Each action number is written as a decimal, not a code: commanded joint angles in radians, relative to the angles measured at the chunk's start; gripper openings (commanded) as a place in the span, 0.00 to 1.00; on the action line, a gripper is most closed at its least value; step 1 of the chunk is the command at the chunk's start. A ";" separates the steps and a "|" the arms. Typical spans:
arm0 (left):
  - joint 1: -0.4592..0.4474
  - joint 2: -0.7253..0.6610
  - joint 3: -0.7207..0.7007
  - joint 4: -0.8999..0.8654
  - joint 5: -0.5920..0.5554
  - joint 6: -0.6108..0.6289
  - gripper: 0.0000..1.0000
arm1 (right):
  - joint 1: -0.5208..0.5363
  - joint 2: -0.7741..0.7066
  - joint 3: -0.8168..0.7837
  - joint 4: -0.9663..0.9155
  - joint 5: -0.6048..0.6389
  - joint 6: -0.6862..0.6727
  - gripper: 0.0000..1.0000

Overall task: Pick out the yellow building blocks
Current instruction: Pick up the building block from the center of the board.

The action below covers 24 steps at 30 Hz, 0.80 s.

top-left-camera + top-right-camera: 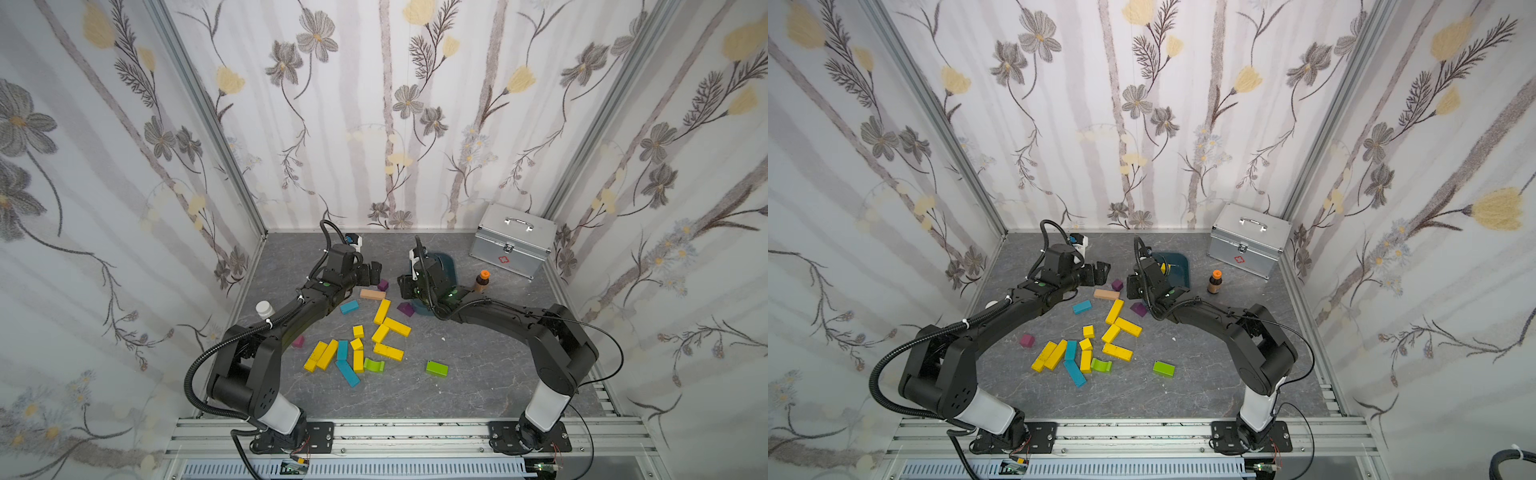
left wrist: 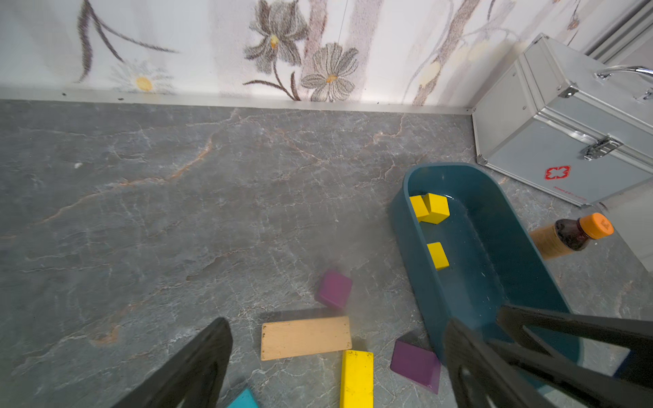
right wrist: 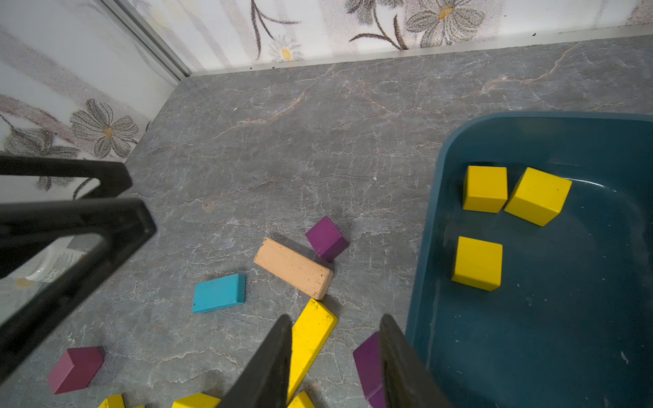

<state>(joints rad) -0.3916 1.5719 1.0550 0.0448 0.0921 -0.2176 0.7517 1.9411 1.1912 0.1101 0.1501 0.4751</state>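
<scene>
Three yellow building blocks, all cubes (image 3: 484, 189) (image 3: 537, 196) (image 3: 477, 263), lie in the dark teal tray (image 3: 434, 247) at the back. Several more yellow bars and cubes are scattered mid-table, among them a bar (image 1: 381, 311) nearest the grippers and a pair of bars (image 1: 322, 355) at the cluster's left. My left gripper (image 1: 375, 269) (image 2: 335, 353) hangs open and empty above the tan bar (image 2: 305, 337). My right gripper (image 1: 403, 286) (image 3: 335, 353) is open and empty beside the tray's left wall, above the end of that yellow bar (image 3: 311, 339).
A silver case (image 1: 513, 241) stands at the back right, with an orange-capped brown bottle (image 1: 482, 282) in front of it. A white jar (image 1: 264, 309) sits by the left arm. Purple (image 1: 406, 308), blue (image 1: 349, 306) and lime-green (image 1: 436, 368) blocks lie among the yellow ones.
</scene>
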 commanded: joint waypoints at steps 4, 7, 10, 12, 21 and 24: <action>0.012 0.055 0.026 0.004 0.050 -0.059 0.95 | 0.015 0.034 0.027 0.035 -0.032 -0.039 0.39; 0.017 0.078 0.038 -0.007 0.063 -0.077 0.95 | 0.047 0.049 0.030 0.026 -0.043 -0.041 0.39; 0.021 0.100 0.056 -0.028 0.071 -0.095 0.95 | 0.063 0.061 0.029 0.016 -0.044 -0.046 0.39; 0.022 0.114 0.073 -0.050 0.078 -0.100 0.95 | 0.075 0.067 0.027 0.009 -0.044 -0.047 0.39; 0.029 0.147 0.098 -0.077 0.066 -0.109 0.95 | 0.104 0.094 0.036 -0.019 -0.046 -0.039 0.40; 0.037 0.160 0.104 -0.081 0.064 -0.107 0.95 | 0.108 0.101 0.038 -0.027 -0.043 -0.038 0.40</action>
<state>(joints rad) -0.3603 1.7233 1.1481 -0.0296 0.1612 -0.3145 0.8581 2.0346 1.2190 0.0933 0.1055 0.4332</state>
